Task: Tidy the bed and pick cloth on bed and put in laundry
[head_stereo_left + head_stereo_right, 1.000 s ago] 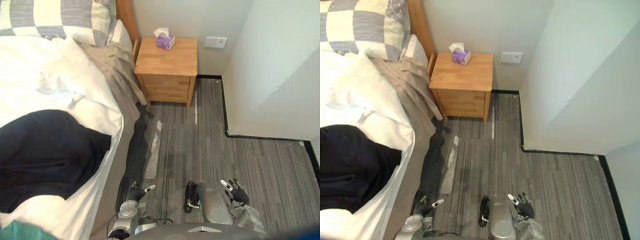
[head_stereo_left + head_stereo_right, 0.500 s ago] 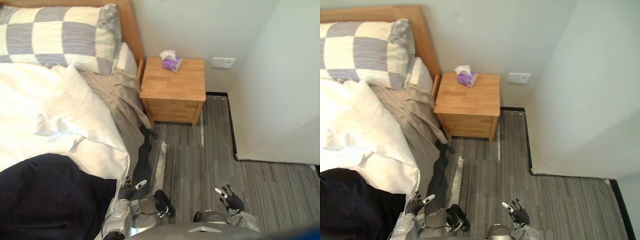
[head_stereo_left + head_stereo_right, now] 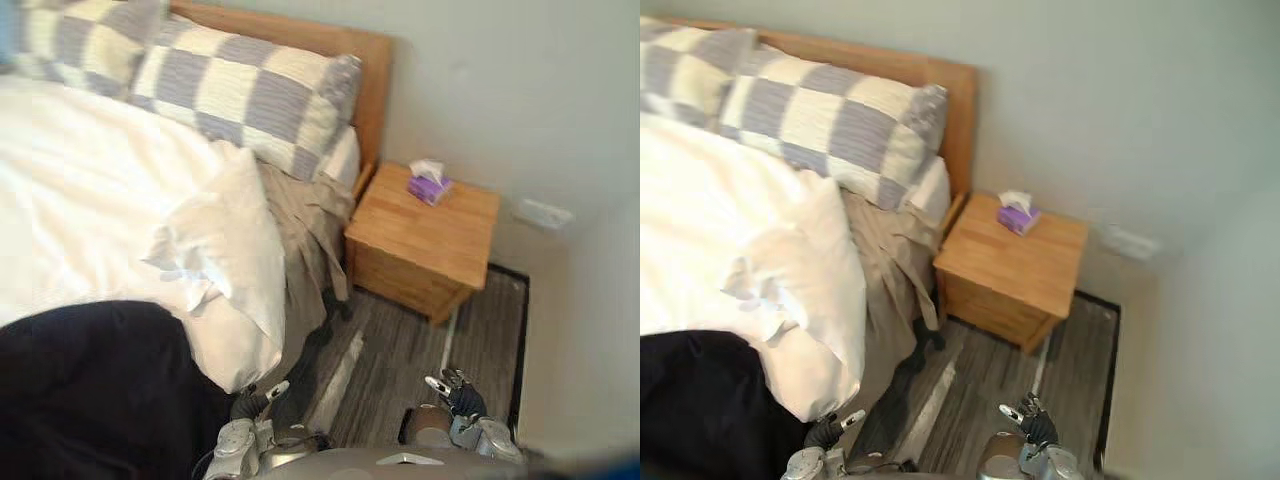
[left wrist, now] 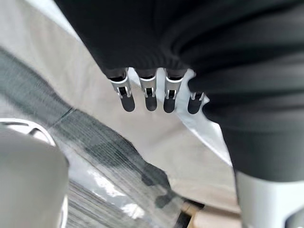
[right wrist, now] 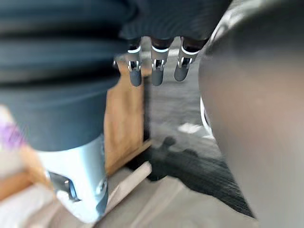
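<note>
The black cloth (image 3: 95,390) lies on the near end of the bed, spread flat over the white duvet (image 3: 90,190) and running off the lower left edge of my head view. My left hand (image 3: 252,402) hangs low at the side of the mattress, just to the right of the cloth's right edge and apart from it. In its wrist view the fingers (image 4: 149,97) are straight and loose with nothing between them, and past them I see the beige sheet (image 4: 57,71) and the grey striped floor (image 4: 109,161). My right hand (image 3: 456,393) is further right, over the floor and well apart from the cloth. Its fingers (image 5: 156,69) are also extended and empty.

Beyond the cloth the duvet is rumpled, with a folded corner (image 3: 225,225) turned up near the bed's right edge. The beige sheet hangs down the side below it. Two grey-and-cream checked pillows (image 3: 250,95) lean at the wooden headboard (image 3: 345,50). A wooden nightstand (image 3: 425,245) stands beside the bed, carrying a purple tissue box (image 3: 428,186).
</note>
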